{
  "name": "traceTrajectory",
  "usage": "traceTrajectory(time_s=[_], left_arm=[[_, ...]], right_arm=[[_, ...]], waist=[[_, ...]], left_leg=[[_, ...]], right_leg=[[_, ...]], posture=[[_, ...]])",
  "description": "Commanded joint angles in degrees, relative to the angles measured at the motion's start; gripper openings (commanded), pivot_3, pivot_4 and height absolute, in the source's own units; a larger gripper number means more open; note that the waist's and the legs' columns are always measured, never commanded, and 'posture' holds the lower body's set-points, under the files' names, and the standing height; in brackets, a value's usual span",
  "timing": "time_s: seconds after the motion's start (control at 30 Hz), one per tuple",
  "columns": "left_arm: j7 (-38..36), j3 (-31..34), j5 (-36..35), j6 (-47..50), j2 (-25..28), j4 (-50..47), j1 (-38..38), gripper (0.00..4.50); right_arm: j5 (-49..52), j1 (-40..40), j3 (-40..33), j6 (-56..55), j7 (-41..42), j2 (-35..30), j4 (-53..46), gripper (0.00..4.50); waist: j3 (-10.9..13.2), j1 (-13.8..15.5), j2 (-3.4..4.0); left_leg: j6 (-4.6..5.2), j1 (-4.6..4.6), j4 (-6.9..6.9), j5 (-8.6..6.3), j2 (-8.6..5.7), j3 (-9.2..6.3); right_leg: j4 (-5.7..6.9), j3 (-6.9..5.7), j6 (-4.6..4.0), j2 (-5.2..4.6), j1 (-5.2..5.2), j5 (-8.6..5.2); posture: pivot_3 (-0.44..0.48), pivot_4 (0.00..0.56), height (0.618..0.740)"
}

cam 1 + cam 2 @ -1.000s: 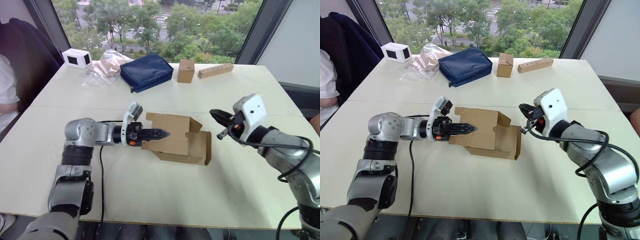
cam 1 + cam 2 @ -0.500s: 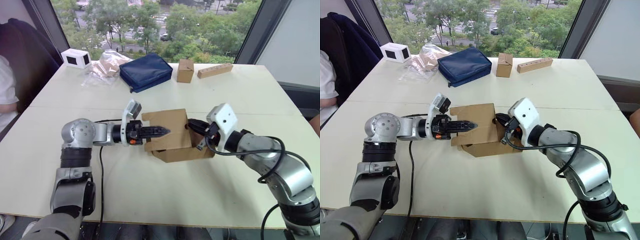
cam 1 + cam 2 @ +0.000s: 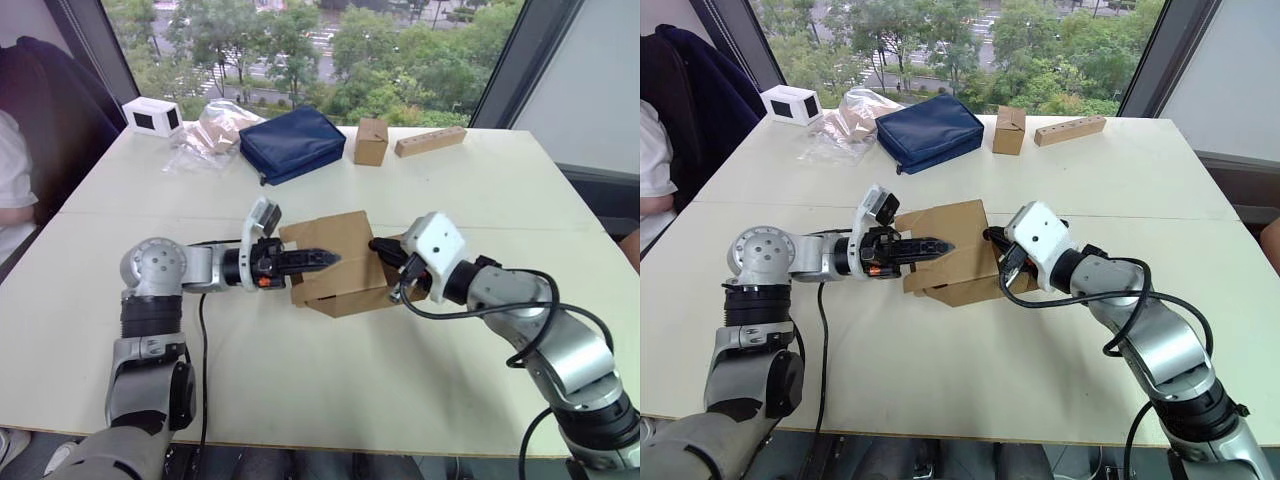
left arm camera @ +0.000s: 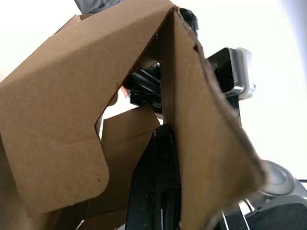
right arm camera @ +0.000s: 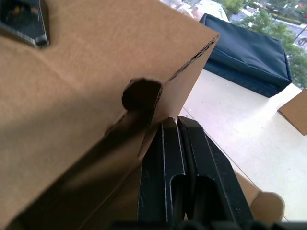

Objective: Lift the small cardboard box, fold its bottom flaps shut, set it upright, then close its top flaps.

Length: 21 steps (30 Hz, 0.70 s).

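Two silver-grey metal arms with rounded joint housings, ringed in black at the joints, reach over the table. Black cables loop loosely along each forearm. The left gripper [image 3: 318, 260] ends in two slim black fingers behind a black wrist with a small orange-red mark and a white-cased camera module. The right gripper [image 3: 384, 248] carries a blocky white housing above its black fingers [image 5: 180, 158], moulded with recessed slots.

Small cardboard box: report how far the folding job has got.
Done: the small cardboard box is held, tilted, between both arms. In hand: left gripper shut on one wall; right gripper, shut, presses the bottom flaps. Left: finishing those flaps, standing it upright, closing the top.
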Motion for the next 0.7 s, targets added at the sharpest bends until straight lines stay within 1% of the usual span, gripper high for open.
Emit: traceTrajectory(time_s=[0.03, 0.27, 0.47, 0.6, 0.7], left_arm=[[0.62, 1.03, -2.1, 0.29, -0.43, -1.96, -0.74, 0.05], [1.35, -0.17, -2.17, -0.29, -0.15, -1.79, -0.46, 0.05], [1.21, -0.95, -2.09, -0.31, 0.58, -1.57, -0.68, 0.05], [0.66, -1.25, -2.1, -0.34, 1.51, -1.64, -0.63, 0.05], [-0.67, -1.9, -2.17, -0.85, 2.96, -1.74, -0.26, 0.05]], right_arm=[[-0.6, -1.3, -0.26, -1.61, 0.72, 0.89, -2.2, 0.0], [-0.13, -2.61, 0.33, -0.81, 1.76, 2.31, -3.61, 0.0], [-0.38, -2.41, 1.03, -0.87, 4.18, 1.48, -4.42, 0.0], [-0.67, -2.1, -0.85, -0.79, 4.78, 0.4, -4.29, 0.0], [0.43, -1.42, -3.85, 0.0, 5.5, -0.96, -4.72, 0.0]], waist=[[0.0, 0.01, 0.0], [0.0, 0.0, 0.0], [0.0, 0.01, 0.0], [0.0, 0.0, 0.0], [0.0, 0.04, 0.0]], left_leg=[[0.0, 0.0, 0.0, 0.0, 0.0, 0.0], [-0.02, 0.0, 0.0, 0.01, 0.0, 0.0], [-0.02, 0.0, 0.0, 0.01, 0.0, 0.0], [-0.02, 0.0, 0.0, 0.01, 0.0, 0.0], [-0.02, 0.0, 0.0, 0.01, 0.0, 0.0]], right_leg=[[0.0, 0.0, 0.0, 0.0, 0.0, 0.0], [0.0, 0.0, 0.0, 0.0, 0.0, 0.0], [0.0, 0.0, 0.0, 0.0, 0.0, 0.0], [0.0, 0.0, 0.0, 0.0, 0.0, 0.0], [0.0, -0.01, 0.0, -0.01, 0.0, 0.0]], posture=[[0.0, 0.15, 0.74], [0.0, 0.15, 0.74], [0.0, 0.15, 0.74], [0.0, 0.15, 0.74], [0.0, 0.15, 0.74]])
